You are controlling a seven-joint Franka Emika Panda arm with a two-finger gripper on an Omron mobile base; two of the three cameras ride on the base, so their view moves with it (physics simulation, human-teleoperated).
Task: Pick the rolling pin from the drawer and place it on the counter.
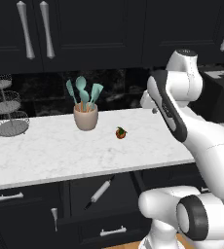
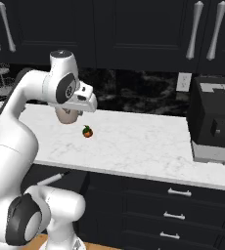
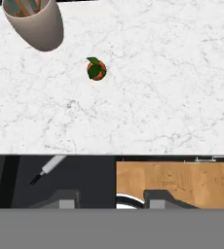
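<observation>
Rolling pin point(image 1: 99, 192) lies diagonally in open drawer point(image 1: 115, 193) below worktop point(image 1: 50, 153); gripper point(image 3: 110, 200) above, spread wide, empty.

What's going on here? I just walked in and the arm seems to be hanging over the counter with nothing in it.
The robot is meant to move the rolling pin from the open drawer onto the counter. The pin lies in the drawer, not yet picked up. The gripper hangs above the counter's front edge, open and holding nothing. On the counter stand a crock of teal spatulas, a small orange fruit, a wire tiered stand and a black coffee machine.
</observation>
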